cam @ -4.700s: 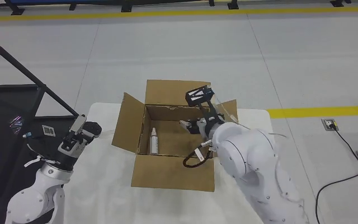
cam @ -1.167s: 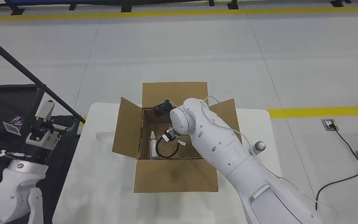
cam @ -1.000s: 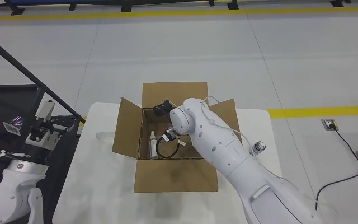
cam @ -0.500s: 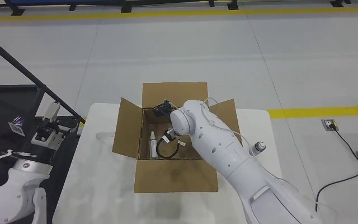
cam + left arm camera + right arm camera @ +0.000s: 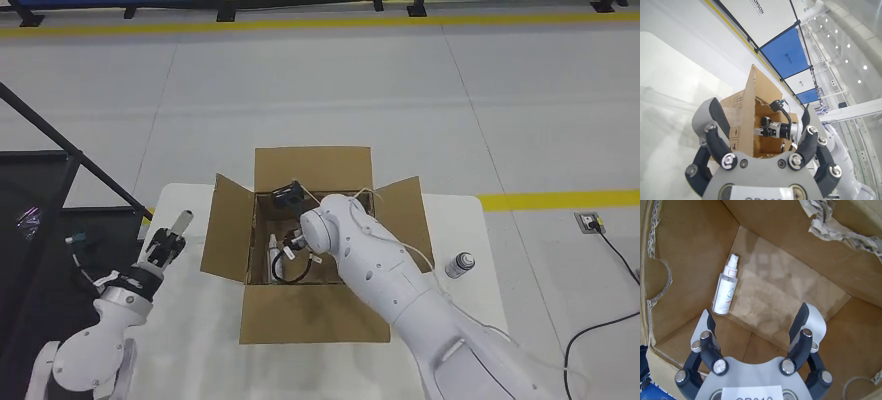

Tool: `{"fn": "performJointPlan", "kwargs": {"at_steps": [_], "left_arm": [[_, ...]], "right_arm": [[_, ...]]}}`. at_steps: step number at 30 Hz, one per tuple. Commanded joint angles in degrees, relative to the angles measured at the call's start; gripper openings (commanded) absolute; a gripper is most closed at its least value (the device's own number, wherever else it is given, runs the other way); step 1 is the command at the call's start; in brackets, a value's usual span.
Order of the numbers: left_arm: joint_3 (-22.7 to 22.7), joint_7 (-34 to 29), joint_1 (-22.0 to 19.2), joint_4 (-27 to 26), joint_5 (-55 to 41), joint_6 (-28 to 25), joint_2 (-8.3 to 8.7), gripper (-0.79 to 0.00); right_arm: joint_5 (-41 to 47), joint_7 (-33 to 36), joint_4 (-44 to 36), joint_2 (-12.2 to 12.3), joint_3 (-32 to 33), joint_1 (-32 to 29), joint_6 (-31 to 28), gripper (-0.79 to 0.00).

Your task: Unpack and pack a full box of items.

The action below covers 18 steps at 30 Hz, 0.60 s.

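Observation:
An open cardboard box (image 5: 310, 310) stands mid-table with its flaps spread. A white spray bottle (image 5: 726, 292) lies on the box floor by one wall, also visible from above (image 5: 273, 255). My right gripper (image 5: 755, 313) hangs open inside the box, just short of the bottle's base and empty; the left wrist view shows it reaching in over the wall (image 5: 761, 130). My left gripper (image 5: 761, 111) is open and empty, held above the table to the left of the box (image 5: 180, 218) and pointing at it.
A small clear bottle with a dark cap (image 5: 458, 265) stands on the white table (image 5: 190, 330) to the right of the box. Torn brown paper (image 5: 838, 232) hangs from one box flap. A black frame (image 5: 40, 130) stands left of the table.
The left arm has swung in from beyond the table's left edge to over the table, facing the box. The right arm went from the box's right side into the box; a bottle now stands on the right.

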Motion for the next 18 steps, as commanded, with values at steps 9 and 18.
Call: {"fn": "performJointPlan", "kwargs": {"at_steps": [9,18], "left_arm": [[4.65,0.81,4.49,-0.64,7.48,-1.1,0.0,0.0],[5.32,7.58,7.8,-2.68,7.61,0.13,-0.46,0.0]], "right_arm": [[0.58,-7.71,2.31,0.45,1.99,-1.87,-1.1,0.0],[0.3,-9.12,1.79,0.62,2.16,-2.77,-1.17,0.0]]}}
